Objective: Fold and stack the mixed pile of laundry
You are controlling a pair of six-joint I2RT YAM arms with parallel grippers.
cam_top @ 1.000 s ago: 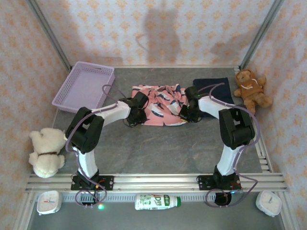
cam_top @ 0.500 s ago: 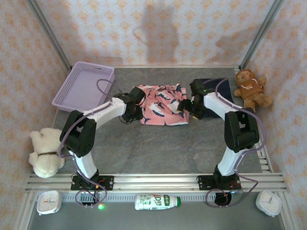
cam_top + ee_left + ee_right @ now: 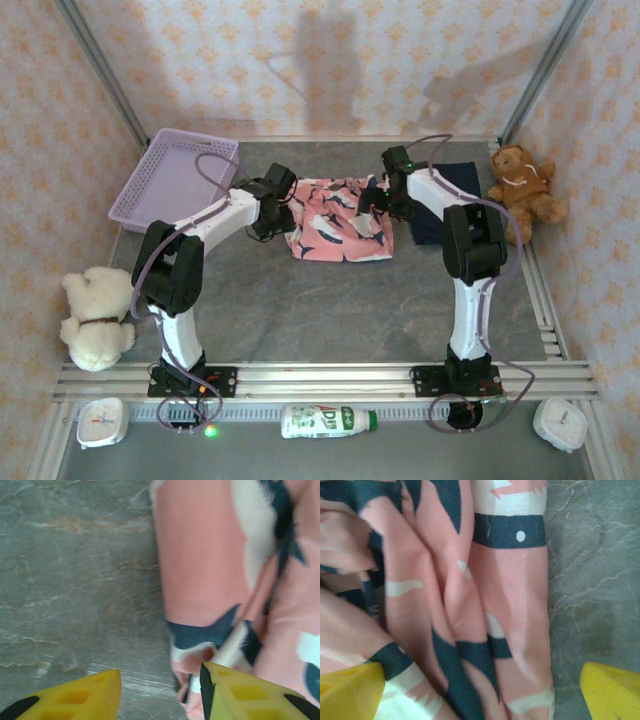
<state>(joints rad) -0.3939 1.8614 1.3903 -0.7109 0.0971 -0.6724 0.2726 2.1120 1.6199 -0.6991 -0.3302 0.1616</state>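
Note:
The salmon-pink shark-print garment (image 3: 338,222) lies crumpled flat at the middle back of the table. Right of it, partly under my right arm, is the dark navy garment (image 3: 452,190). At the pink garment's left edge my left gripper (image 3: 284,212) is open; in the left wrist view its yellow fingers (image 3: 75,696) stand apart over bare table, and the garment's hem (image 3: 200,645) lies below the right finger. My right gripper (image 3: 378,208) is open wide at the garment's right side. In the right wrist view the pink cloth (image 3: 470,605) lies below, between its spread fingertips (image 3: 610,690).
A lavender lattice basket (image 3: 175,182) sits at the back left. A brown teddy (image 3: 525,187) is at the back right and a cream teddy (image 3: 97,318) at the left edge. In front of the rail lie a bottle (image 3: 328,420) and two timers (image 3: 100,422).
Both grippers have gone from shut to open, letting go of the pink garment, and both have moved toward the back of the table along its sides.

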